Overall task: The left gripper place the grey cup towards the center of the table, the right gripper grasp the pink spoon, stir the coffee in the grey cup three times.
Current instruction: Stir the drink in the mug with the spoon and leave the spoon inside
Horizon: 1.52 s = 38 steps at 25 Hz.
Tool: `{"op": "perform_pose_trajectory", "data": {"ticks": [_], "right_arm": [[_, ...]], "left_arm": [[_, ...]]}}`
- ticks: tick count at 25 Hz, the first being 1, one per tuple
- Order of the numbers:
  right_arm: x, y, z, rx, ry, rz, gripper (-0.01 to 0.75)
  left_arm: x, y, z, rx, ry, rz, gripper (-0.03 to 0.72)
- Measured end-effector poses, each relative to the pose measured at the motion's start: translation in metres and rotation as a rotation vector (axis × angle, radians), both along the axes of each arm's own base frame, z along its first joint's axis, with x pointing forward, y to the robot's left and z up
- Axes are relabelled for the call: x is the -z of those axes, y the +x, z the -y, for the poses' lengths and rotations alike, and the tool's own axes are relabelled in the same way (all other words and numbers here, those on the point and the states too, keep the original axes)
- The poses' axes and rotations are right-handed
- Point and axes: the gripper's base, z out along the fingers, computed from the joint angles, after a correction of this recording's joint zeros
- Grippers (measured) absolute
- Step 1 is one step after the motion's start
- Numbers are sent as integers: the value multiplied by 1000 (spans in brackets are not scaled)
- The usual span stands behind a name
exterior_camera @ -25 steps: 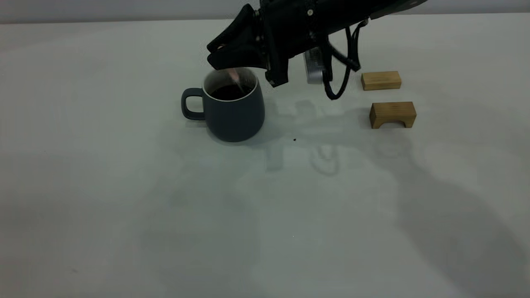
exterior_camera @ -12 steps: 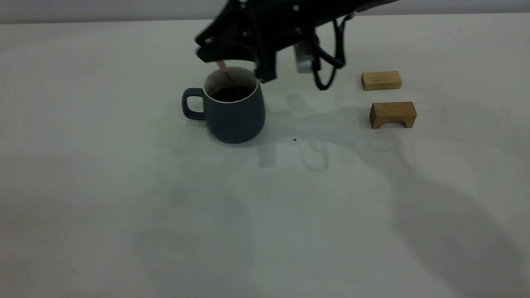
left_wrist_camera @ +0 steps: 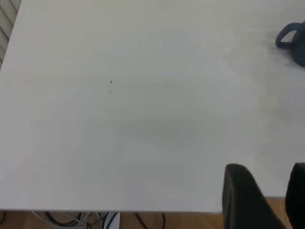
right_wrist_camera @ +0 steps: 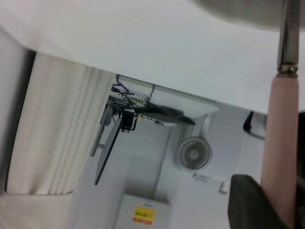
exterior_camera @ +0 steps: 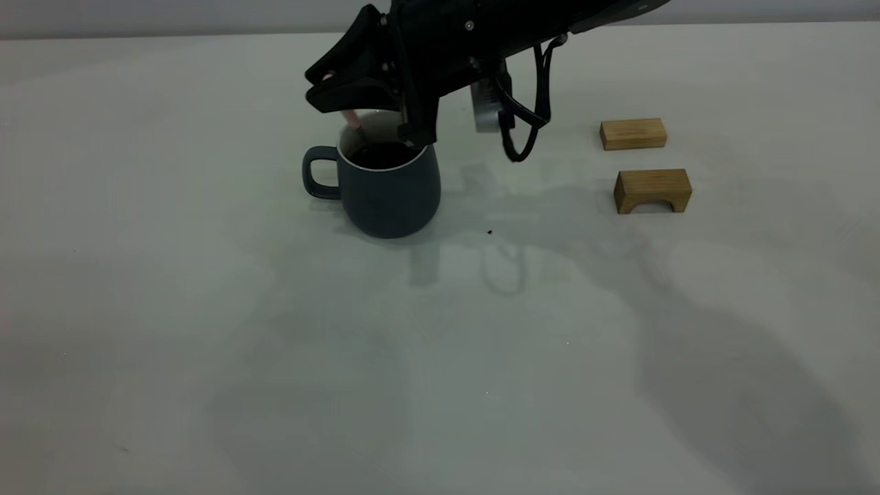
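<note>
Black and pointy, the right gripper [exterior_camera: 328, 91] hangs just above the cup [exterior_camera: 390, 185], squeezing the pink spoon [exterior_camera: 352, 119] tight. It has slid toward the cup's handle side since a moment ago, and the spoon now leans at that side of the rim. The spoon has a smooth pink handle and a grey metal neck. Dark coffee [exterior_camera: 383, 154] fills the round grey cup. Two wooden blocks [exterior_camera: 652, 190] sit well apart from the cup. The left gripper [left_wrist_camera: 259, 198], far from the cup, stays half open over the table [exterior_camera: 206, 309] edge, which is pale and flat.
</note>
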Motion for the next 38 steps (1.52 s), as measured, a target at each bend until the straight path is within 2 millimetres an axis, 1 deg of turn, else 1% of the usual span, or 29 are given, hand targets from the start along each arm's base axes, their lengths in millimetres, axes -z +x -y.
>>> {"op": "perform_pose_trajectory", "data": {"ticks": [3,6,8,10,12,15,18,20,23,25,28,31,36,38], "right_arm": [[3,3,9,-28,-37,40,142],[7,0,15,-49,-67,-9,142],[7,-2,15,-35,-59,-72,142],[6,-4,10,-32,-48,-87,142],[5,-6,3,-36,-31,-58,142],[1,-5,-4,-69,-16,54,142],[2,-4,0,-110,-38,134,142],[4,-3,6,-136,-63,146,142],[6,-4,14,-173,-76,91,142],[5,-6,15,-163,-60,31,142],[1,-6,8,-171,-44,28,142],[-7,-6,1,-223,-19,107,142],[-16,-7,0,-279,3,167,142],[-23,-7,-1,-295,0,185,142]], "left_arm": [[0,0,0,0,0,0,297],[0,0,0,0,0,0,297],[0,0,0,0,0,0,297],[0,0,0,1,1,0,297],[0,0,0,1,1,0,297],[0,0,0,1,1,0,297],[0,0,0,1,1,0,297],[0,0,0,1,1,0,297],[0,0,0,1,1,0,297],[0,0,0,1,1,0,297],[0,0,0,1,1,0,297],[0,0,0,1,1,0,297],[0,0,0,1,1,0,297],[0,0,0,1,1,0,297]]}}
